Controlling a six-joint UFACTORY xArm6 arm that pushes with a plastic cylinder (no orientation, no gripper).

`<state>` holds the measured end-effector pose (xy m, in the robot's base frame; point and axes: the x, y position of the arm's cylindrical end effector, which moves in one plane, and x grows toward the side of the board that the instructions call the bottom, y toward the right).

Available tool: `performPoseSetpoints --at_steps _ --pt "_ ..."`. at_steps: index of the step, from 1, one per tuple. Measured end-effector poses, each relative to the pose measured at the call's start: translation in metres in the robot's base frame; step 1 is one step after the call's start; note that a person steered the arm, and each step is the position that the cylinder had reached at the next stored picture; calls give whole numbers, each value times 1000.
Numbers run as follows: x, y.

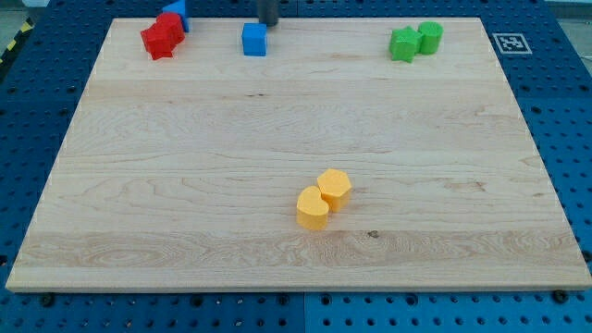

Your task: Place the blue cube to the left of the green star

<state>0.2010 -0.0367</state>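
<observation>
The blue cube (254, 40) sits near the top edge of the wooden board (185, 185), left of centre. The green star (403, 44) lies far to its right, near the view's top right, touching a green cylinder (430, 37) on its right side. My tip (268, 23) is the lower end of a dark rod at the view's top edge, just above and slightly right of the blue cube, very close to it.
A red star (159, 40) and a red block (170, 25) cluster at the top left with another blue block (178, 11) behind them. Two yellow blocks (323, 197) touch each other below the board's centre. A marker tag (511, 43) lies off the top right corner.
</observation>
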Motion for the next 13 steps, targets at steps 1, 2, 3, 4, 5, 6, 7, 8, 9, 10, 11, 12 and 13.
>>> performPoseSetpoints --at_steps 1,2,3,4,5,6,7,8,9,10,11,12,13 --pt "24 1" --pt "28 -7" --pt "39 -8" --pt "61 -12" --pt "92 -11" --pt "97 -1" --pt "97 -1" --pt "97 13" --pt "97 29" --pt "123 10" --pt "144 -47" --pt "130 -94" --pt "111 -98"
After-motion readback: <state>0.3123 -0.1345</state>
